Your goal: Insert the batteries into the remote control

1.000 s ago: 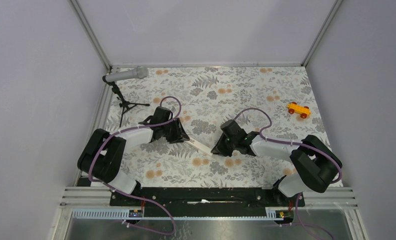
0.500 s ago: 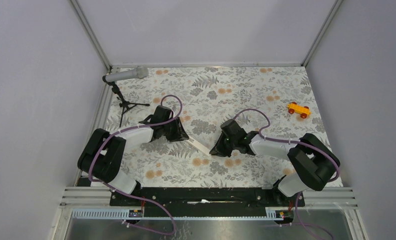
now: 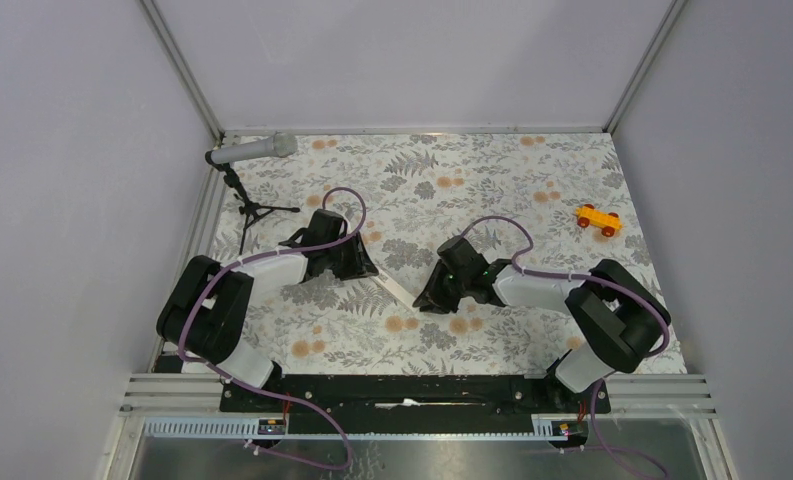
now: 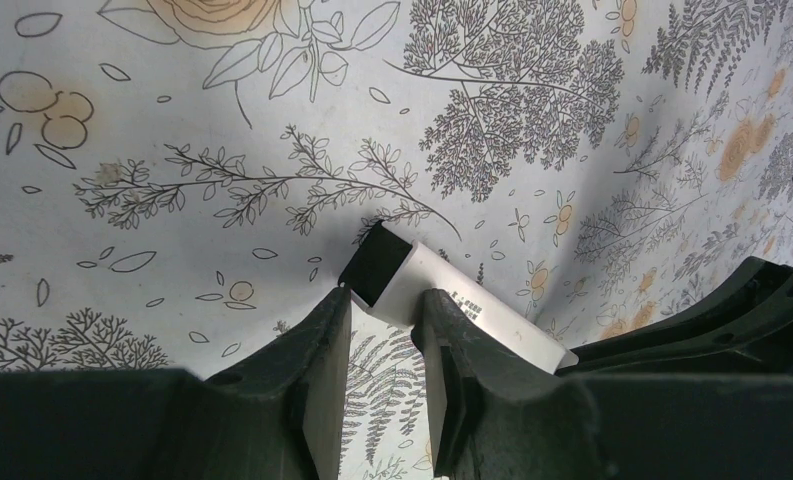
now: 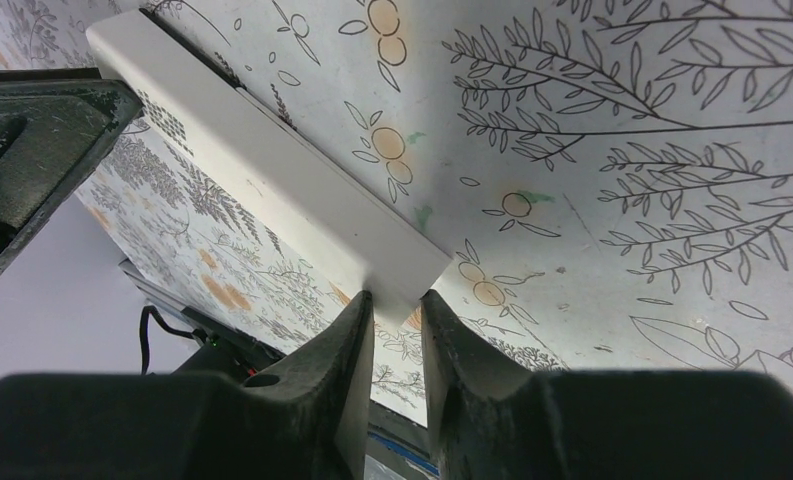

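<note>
the floral table point(image 3: 532, 170) has the remote control point(image 3: 400, 291) near its middle: a long, flat white bar with small grey print and a dark open slot at one end. the left hand point(image 4: 384, 300), nearly closed, pinches the slot end. the right hand point(image 5: 394, 300), nearly closed, pinches the plain end.

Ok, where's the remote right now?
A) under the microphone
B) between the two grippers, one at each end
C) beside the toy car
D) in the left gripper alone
B: the remote runs from the left gripper to the right gripper, and each wrist view shows fingers on both sides of one end.
</note>
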### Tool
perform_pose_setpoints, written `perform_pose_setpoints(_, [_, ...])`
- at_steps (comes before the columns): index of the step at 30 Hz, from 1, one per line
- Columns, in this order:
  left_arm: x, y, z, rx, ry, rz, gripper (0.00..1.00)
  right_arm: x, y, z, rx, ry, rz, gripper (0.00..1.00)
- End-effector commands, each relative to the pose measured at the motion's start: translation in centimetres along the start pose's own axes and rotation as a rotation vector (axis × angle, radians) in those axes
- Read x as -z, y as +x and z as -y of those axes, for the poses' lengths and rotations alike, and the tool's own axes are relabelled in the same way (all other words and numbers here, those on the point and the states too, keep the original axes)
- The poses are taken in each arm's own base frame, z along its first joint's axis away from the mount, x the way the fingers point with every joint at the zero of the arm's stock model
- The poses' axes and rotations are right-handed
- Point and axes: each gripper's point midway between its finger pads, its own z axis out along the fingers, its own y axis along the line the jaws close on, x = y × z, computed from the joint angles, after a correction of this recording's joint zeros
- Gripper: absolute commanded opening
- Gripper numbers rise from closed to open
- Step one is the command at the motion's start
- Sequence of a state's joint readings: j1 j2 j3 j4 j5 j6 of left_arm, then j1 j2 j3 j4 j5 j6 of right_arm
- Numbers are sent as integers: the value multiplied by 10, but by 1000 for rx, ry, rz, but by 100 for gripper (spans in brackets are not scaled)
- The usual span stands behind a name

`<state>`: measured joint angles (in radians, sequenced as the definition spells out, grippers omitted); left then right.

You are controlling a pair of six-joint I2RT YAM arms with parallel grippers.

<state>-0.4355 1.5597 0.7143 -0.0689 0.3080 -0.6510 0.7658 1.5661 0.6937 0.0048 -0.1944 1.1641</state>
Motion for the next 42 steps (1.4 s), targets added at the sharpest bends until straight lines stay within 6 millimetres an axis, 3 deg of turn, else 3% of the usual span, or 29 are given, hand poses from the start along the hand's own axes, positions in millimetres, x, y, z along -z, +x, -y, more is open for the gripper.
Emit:
perform_pose_setpoints(1, [-2, 63, -47, 18, -168, -207, 0, -18, -24, 11, 37, 62, 121, 25])
perform_pose_setpoints(5, [-3, 62, -41, 26, -142, -211, 0, -20, -25, 4, 28, 43, 117, 14])
perform_pose_setpoints(17, [8, 43, -63, -50, -314, -178, 1, -23, -26, 20, 50, 113, 122, 15])
perform_pose_setpoints(21, [9, 44, -68, -70, -341, -178, 9, -24, -27, 21, 59, 117, 125, 15])
perform_pose_setpoints(30, [10, 48, -75, -48, -384, -181, 40, -26, -27, 22, 70, 123, 124, 16])
perform_pose_setpoints(34, [12, 48, -76, -38, -397, -177, 47, -26, -27, 23, 73, 126, 123, 16])
perform_pose_setpoints(37, [12, 47, -76, -41, -407, -174, 47, -27, -26, 23, 75, 126, 120, 16])
perform_pose_setpoints(42, [11, 41, -74, -67, -421, -167, 29, -27, -26, 24, 77, 128, 115, 16])
